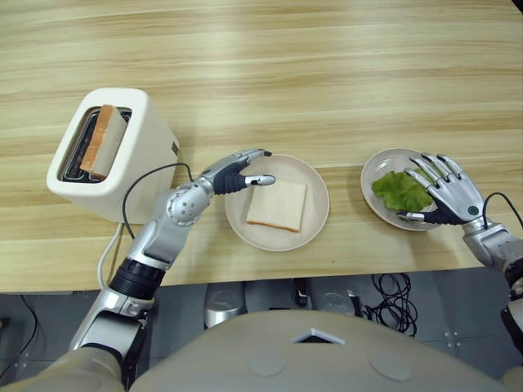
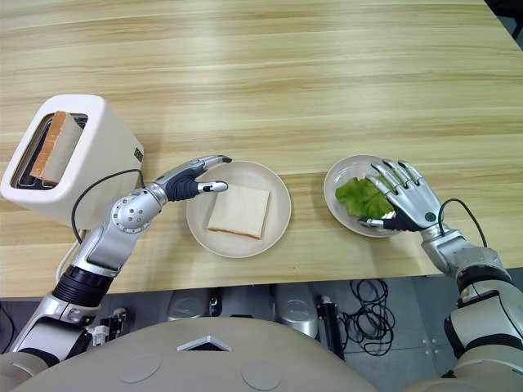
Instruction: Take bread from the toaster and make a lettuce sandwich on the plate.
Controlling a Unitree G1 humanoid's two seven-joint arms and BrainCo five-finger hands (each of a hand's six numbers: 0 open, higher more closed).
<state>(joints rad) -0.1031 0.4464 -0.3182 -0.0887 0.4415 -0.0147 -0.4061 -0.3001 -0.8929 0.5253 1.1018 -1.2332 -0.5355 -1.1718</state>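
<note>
A cream toaster point(image 1: 122, 155) stands at the left with one slice of bread point(image 1: 104, 140) sticking up from its slot. Another slice of bread point(image 1: 277, 206) lies flat on the beige plate point(image 1: 315, 192) in the middle. My left hand point(image 1: 237, 173) hovers at that plate's left rim, fingers stretched out, holding nothing. A green lettuce leaf point(image 1: 400, 190) lies in a small bowl point(image 1: 377, 166) at the right. My right hand point(image 1: 441, 192) is over the bowl's right side, fingers spread above the leaf, thumb beside it, not closed on it.
The wooden table point(image 1: 327, 73) stretches wide behind the plate and bowl. The toaster's white cord point(image 1: 139, 184) runs past my left forearm toward the table's near edge.
</note>
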